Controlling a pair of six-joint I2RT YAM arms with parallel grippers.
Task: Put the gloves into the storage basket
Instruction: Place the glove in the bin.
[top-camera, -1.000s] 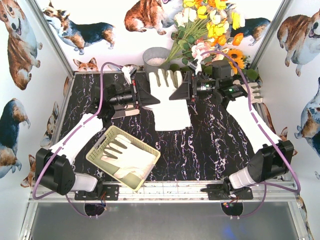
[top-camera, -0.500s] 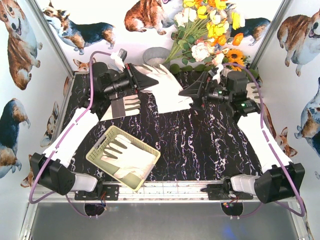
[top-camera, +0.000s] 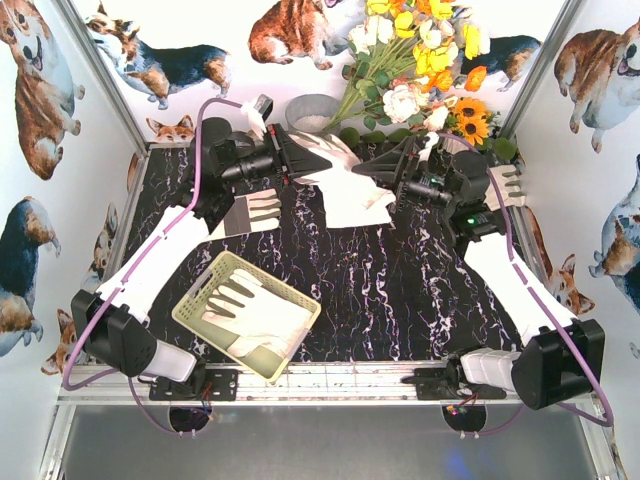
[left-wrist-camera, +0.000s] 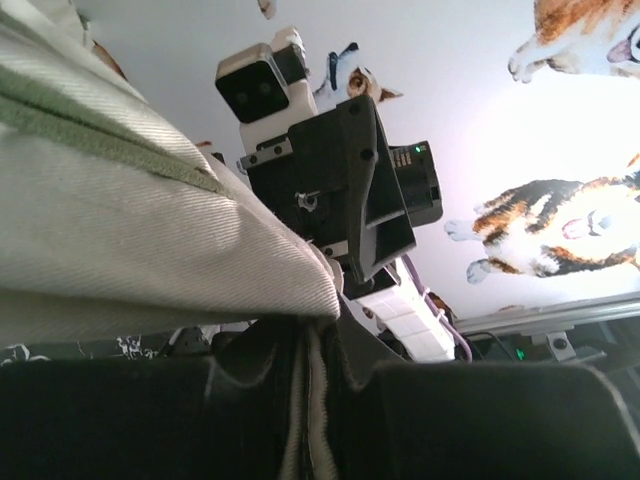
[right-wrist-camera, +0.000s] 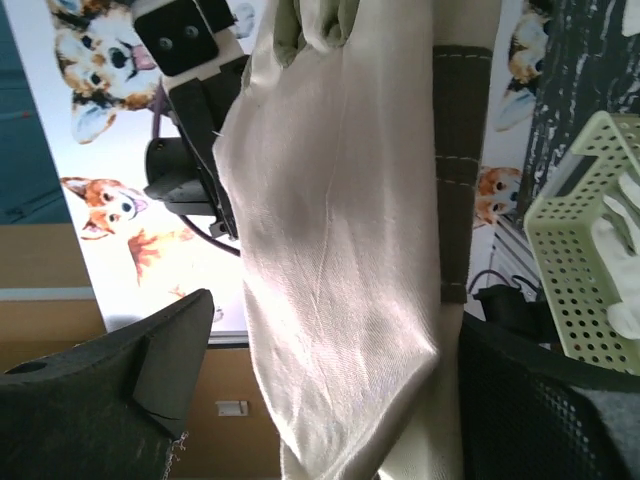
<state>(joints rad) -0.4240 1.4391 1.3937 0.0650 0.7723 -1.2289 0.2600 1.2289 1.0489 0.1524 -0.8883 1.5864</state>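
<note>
The storage basket, shallow, rectangular, pale yellow-green perforated plastic, sits at the near left of the black white-veined marble surface with one white fabric glove lying flat inside. A cream fabric glove hangs above the back middle of the surface, well apart from the basket. The left claw is clenched on its edge, while the right claw is released, its jaws spread wide to either side of the cloth. A grey-patched glove lies under the left arm, and another glove lies at the far right.
</note>
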